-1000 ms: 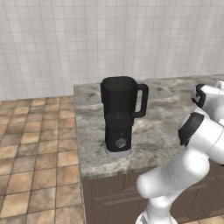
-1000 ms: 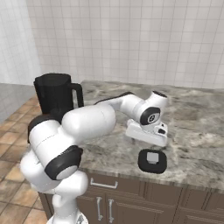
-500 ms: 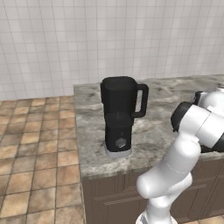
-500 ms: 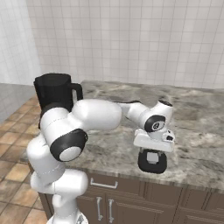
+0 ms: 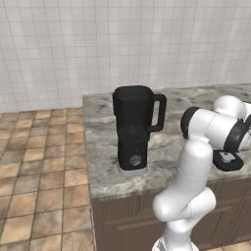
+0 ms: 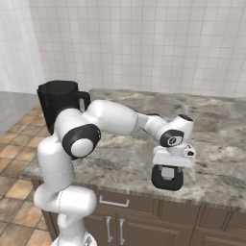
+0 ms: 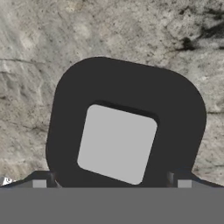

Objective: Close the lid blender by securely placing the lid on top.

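The black blender [image 5: 134, 128] stands upright on the left part of the stone counter [image 5: 104, 169], its jug open at the top; it also rises at the far left behind my arm [image 6: 56, 100]. The lid [image 7: 127, 83], a flat black rounded square with a grey centre, lies on the counter near the front edge [image 6: 167, 182], well right of the blender [image 5: 231, 164]. My gripper [image 6: 170, 166] hangs straight down just over the lid, open, with its fingertips [image 7: 39, 183] on either side of it and nothing held.
The counter's front edge [image 6: 144, 194] runs close below the lid, with brown cabinet doors under it. A white tiled wall backs the counter. Tiled floor lies left of the counter [image 5: 39, 166]. My own arm stretches between the blender and the lid.
My hand has swung right over the lid and dropped lower onto it. The lid and the blender have stayed in place.
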